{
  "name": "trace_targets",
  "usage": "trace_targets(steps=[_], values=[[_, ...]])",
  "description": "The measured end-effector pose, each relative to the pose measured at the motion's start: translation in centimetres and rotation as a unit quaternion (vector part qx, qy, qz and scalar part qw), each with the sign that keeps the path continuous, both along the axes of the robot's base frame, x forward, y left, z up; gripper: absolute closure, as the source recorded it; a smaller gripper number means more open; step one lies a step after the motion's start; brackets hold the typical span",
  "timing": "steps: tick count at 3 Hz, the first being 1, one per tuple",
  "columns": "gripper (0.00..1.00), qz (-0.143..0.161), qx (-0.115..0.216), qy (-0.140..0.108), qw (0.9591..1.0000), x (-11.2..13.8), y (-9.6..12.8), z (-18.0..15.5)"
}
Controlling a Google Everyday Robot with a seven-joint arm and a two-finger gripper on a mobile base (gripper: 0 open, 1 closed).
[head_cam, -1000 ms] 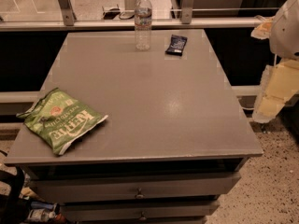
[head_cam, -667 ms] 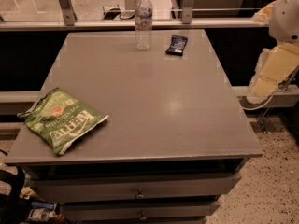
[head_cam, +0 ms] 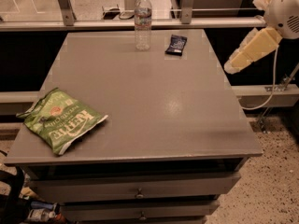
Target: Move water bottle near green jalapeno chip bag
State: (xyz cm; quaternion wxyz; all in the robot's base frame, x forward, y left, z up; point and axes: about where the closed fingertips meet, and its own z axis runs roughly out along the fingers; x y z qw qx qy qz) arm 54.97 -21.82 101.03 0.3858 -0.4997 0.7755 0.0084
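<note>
The water bottle is clear with a white cap and stands upright at the far edge of the grey table, a little right of its middle. The green jalapeno chip bag lies flat at the near left corner, partly over the left edge. My gripper hangs off the table's right side, with a cream finger that slopes down from its white body. It is well to the right of the bottle and touches nothing.
A small dark blue-black packet lies just right of the bottle. A metal railing runs behind the table. Drawers sit under the tabletop. A cable hangs at the right over speckled floor.
The arm has risen and swung in from the right, so the gripper now sits higher and closer to the table's right edge. Bottle, packet and bag have not moved.
</note>
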Motion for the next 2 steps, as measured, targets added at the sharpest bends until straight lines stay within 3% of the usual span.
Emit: trace_targets(steps=[1,2], values=[[0.00,-0.010,0.059,-0.046,0.9971,4.2,-0.5,0.5],[0.00,-0.009,0.099,-0.077,0.9921,7.8,-0.7,1.1]])
